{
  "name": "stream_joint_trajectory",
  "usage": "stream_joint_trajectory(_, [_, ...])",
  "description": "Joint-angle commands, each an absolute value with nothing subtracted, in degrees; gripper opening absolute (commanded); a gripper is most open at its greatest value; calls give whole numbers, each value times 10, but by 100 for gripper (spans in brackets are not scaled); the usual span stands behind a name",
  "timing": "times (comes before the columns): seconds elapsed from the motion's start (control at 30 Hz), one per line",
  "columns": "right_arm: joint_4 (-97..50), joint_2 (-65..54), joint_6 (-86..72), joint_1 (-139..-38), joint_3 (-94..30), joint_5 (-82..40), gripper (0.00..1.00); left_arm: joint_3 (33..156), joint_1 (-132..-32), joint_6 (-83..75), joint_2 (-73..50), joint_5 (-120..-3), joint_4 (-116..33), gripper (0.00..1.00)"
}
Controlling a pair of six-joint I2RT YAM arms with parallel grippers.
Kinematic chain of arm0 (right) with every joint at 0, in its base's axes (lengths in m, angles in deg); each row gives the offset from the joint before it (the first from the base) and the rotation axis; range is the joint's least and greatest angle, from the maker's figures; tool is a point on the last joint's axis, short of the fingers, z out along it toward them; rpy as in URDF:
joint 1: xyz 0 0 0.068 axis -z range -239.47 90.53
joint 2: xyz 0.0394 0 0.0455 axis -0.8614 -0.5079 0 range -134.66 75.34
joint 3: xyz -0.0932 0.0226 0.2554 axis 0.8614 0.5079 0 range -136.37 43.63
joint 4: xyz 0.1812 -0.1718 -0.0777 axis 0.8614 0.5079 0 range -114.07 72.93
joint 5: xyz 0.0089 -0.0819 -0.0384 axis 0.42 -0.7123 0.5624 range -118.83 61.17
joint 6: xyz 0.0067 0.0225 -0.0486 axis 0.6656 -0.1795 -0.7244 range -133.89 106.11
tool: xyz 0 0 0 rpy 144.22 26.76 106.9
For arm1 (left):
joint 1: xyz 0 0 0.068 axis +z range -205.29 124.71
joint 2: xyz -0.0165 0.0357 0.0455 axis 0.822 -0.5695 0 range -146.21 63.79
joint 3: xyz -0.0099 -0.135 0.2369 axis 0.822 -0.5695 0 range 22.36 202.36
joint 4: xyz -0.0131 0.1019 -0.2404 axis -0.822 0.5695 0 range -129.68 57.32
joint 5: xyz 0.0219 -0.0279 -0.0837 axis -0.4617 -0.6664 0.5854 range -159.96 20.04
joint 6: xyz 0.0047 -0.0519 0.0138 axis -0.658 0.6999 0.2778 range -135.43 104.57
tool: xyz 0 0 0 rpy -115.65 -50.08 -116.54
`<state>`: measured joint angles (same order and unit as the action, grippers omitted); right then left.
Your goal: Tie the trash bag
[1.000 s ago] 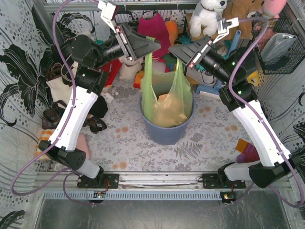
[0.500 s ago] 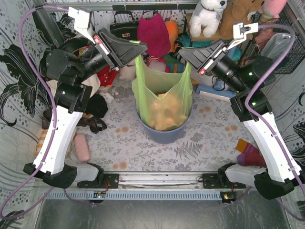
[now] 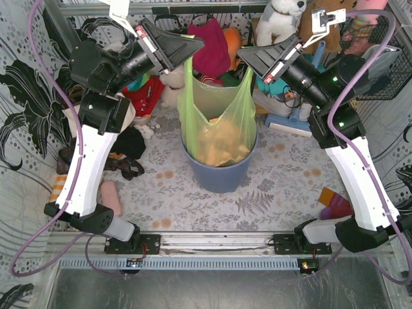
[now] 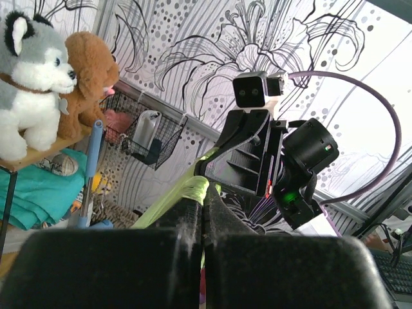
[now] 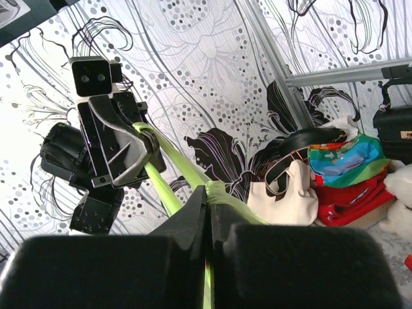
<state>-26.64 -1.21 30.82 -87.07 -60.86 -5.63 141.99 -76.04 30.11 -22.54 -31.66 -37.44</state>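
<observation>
The lime-green trash bag (image 3: 219, 119) stands in the blue-grey round bin (image 3: 219, 174), with brown crumpled scraps showing through it. Its two top corners are pulled up into taut strips. My left gripper (image 3: 196, 46) is shut on the left strip, high above the bin's rim. My right gripper (image 3: 243, 56) is shut on the right strip at about the same height. In the left wrist view the jaws (image 4: 203, 196) pinch a bunched green strip (image 4: 193, 188), with the right gripper (image 4: 248, 158) facing them. In the right wrist view the jaws (image 5: 207, 193) pinch a green bunch (image 5: 222, 192) opposite the left gripper (image 5: 119, 145).
Plush toys (image 3: 280, 22) and a red bag (image 3: 209, 45) crowd the back behind the bag. A white tote with black straps (image 5: 293, 196) lies at the left wall. A wire basket (image 3: 380, 64) hangs at the right. A pink roll (image 3: 111, 196) and a purple-orange item (image 3: 335, 205) lie on the table.
Both grippers have shut on the bag's top corners. They have risen and drawn apart toward the back, stretching the bag taller out of the bin.
</observation>
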Motion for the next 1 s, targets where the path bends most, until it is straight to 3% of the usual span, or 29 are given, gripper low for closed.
stream_joint_trajectory(0.0, [-286,13,304,-871,-602,-54,0,1381,-750,287,-186,-318,-416,0])
stream_joint_trajectory(0.2, [-294,52,303,-871,-492,-95,0,1267,-733,297,-156,-327,-452,1])
stream_joint_trajectory(0.3, [-292,53,306,-870,-480,-95,0,1245,-724,309,-153,-320,-467,14])
stream_joint_trajectory(0.47, [-250,52,284,-870,-522,-97,29,1275,-717,313,-152,-285,-458,51])
stream_joint_trajectory(0.57, [-200,53,262,-871,-562,-106,39,1296,-714,291,-141,-278,-425,62])
stream_joint_trajectory(0.67, [-142,55,238,-871,-596,-123,43,1295,-714,275,-120,-268,-394,66])
stream_joint_trajectory(0.97, [-22,43,195,-871,-663,-140,45,1250,-713,232,-53,-281,-305,69])
